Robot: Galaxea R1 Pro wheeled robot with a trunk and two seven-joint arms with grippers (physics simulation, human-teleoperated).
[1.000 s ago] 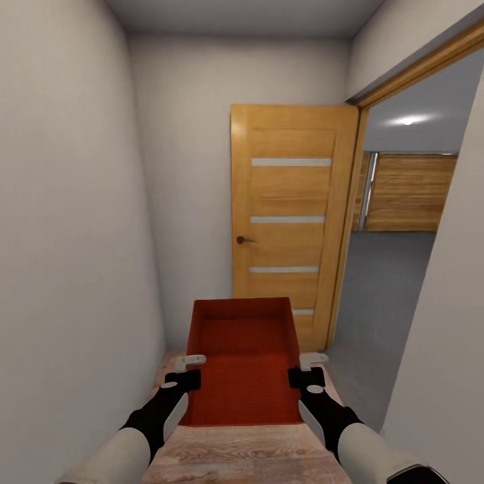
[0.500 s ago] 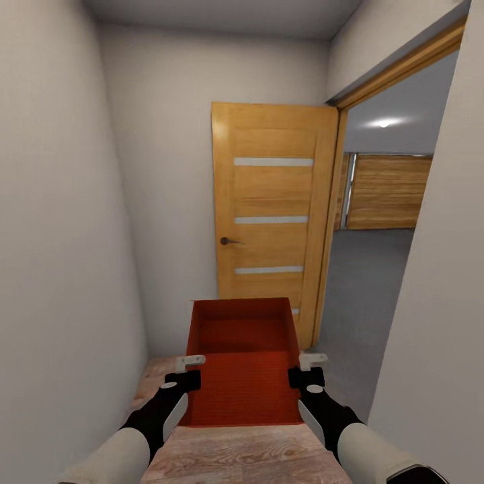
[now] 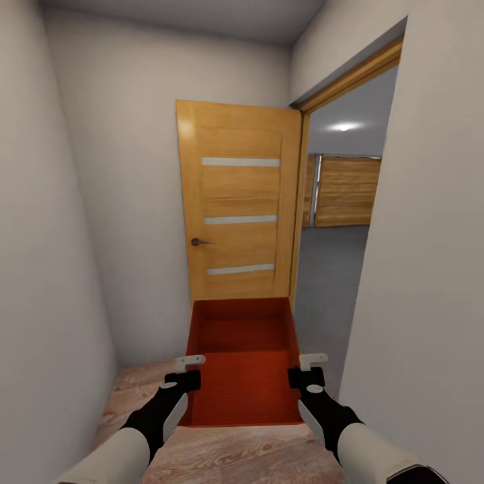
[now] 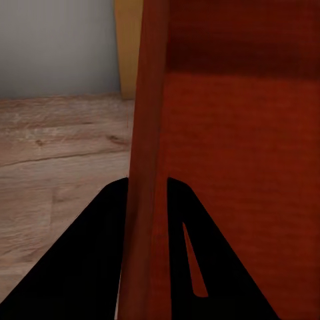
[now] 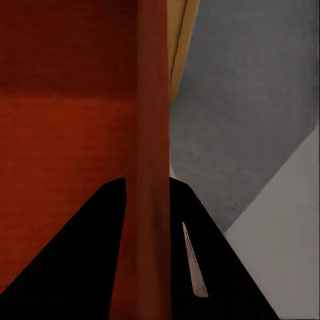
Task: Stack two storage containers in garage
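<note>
Low in the frame's middle, the bin (image 3: 243,366) hangs between the left hand (image 3: 186,374) and right hand (image 3: 308,372), each clamped on a side wall, long axis pointing ahead, the garage doorway (image 3: 336,228) at right.

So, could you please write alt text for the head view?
Both grippers, left gripper and right gripper, clamp the side walls of an orange-red storage container in a narrow hallway. Ahead, an open wooden door reveals grey concrete floor.

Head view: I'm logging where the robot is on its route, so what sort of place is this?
Likely a narrow hallway: pale walls close in, an open wooden door leads onto grey concrete floor, and wood-plank flooring lies underfoot.
</note>
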